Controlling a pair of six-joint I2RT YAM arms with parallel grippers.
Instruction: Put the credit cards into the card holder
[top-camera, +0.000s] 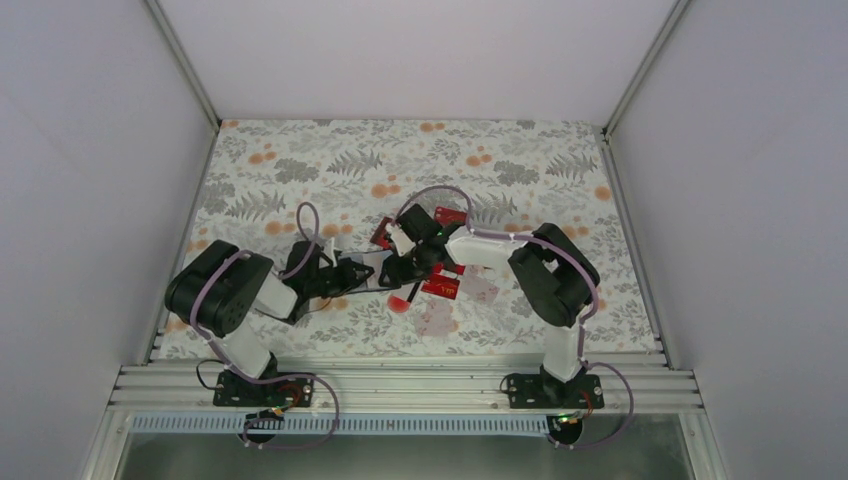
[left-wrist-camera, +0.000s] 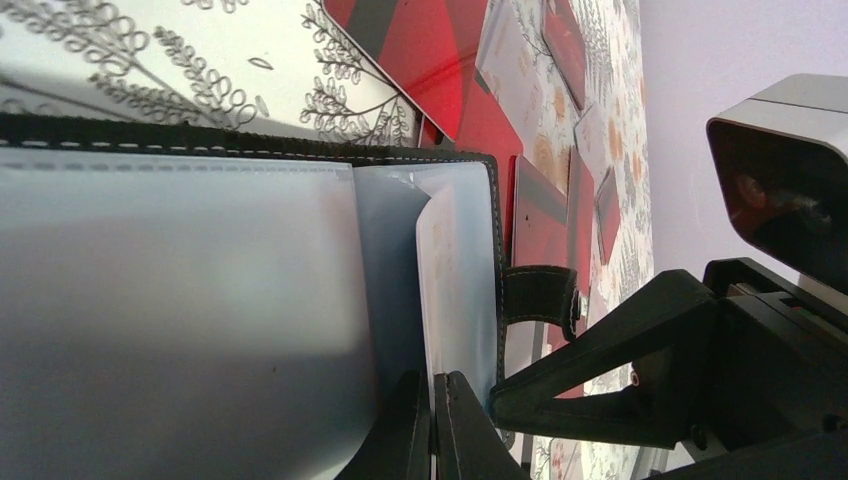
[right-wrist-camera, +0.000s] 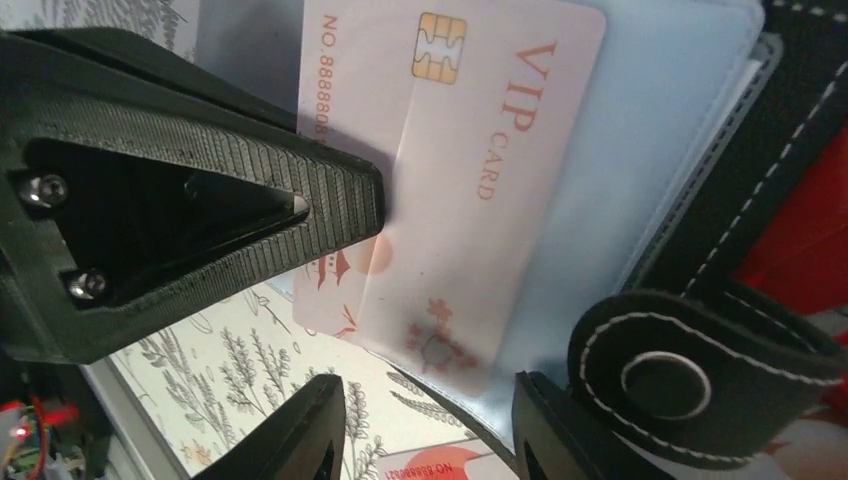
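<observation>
The left fingers (left-wrist-camera: 433, 382) are clenched on a VIP card at a clear sleeve (left-wrist-camera: 200, 300) of the card holder (left-wrist-camera: 300, 148). The right fingers (right-wrist-camera: 428, 388) stand apart, released. Just ahead of them the VIP card (right-wrist-camera: 480, 200) sits mostly inside the sleeve, so this insertion looks nearly done. The next move is probably a nudge deeper, then fetching another of the red credit cards (left-wrist-camera: 430, 50) beyond on the counter (left-wrist-camera: 150, 60).

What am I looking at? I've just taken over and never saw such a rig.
Two robot arms are bolted at the near edge of a floral table. The overhead picture shows both meeting mid-table, with red cards lying around them. The other two pictures come from a camera on each wrist. The left fingers are pinched shut on a pale VIP card at a clear sleeve of the open black card holder. The right fingers stand open beside that sleeve, where the card sits partly tucked in.
</observation>
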